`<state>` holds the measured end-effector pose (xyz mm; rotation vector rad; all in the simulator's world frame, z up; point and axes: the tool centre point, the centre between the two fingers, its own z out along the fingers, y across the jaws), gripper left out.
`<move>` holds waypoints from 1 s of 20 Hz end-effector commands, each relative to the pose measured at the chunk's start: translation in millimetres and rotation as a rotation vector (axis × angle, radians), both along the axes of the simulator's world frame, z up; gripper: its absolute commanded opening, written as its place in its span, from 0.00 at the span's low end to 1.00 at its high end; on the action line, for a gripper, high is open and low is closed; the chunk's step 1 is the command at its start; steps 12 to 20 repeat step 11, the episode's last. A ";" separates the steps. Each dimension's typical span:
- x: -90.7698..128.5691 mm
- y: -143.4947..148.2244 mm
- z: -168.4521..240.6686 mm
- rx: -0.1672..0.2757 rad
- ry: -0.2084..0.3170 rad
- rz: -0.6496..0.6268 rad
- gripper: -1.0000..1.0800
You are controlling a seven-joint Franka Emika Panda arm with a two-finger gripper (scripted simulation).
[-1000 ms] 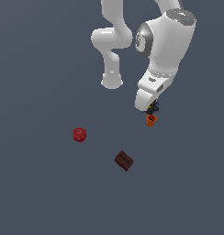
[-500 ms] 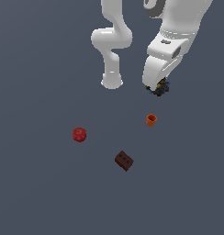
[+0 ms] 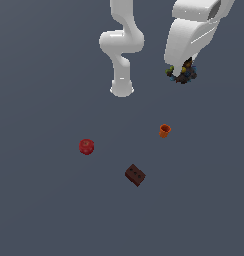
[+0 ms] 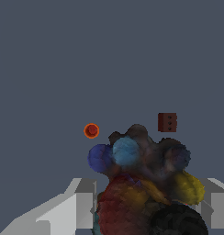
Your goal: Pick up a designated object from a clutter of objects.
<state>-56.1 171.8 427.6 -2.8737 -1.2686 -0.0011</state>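
1. In the wrist view the clump (image 4: 141,183) fills the space between the two grey fingers (image 4: 84,197). The gripper (image 3: 183,75) is clamped on it from both sides.
2. The clump (image 3: 183,74) has risen sharply: a second ago it was at floor level right by the cup (image 3: 164,130). Half a second ago it was already above the cup, and now it hangs well above the floor (image 3: 44,210).
3. Judged from this, the pick is essentially done; only a secure hold is left to keep.
4. Farther off, the cup, the brick (image 3: 135,174) and the apple (image 3: 86,146) sit where they were, untouched and well apart.
5. The wrist view shows the cup (image 4: 91,131) and the brick (image 4: 167,122) small and far below.
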 end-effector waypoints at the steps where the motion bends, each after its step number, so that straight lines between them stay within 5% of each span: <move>1: 0.4 0.8 12.8 0.000 0.000 0.000 0.00; 20: 2.2 2.3 27.1 -0.001 0.000 -0.001 0.00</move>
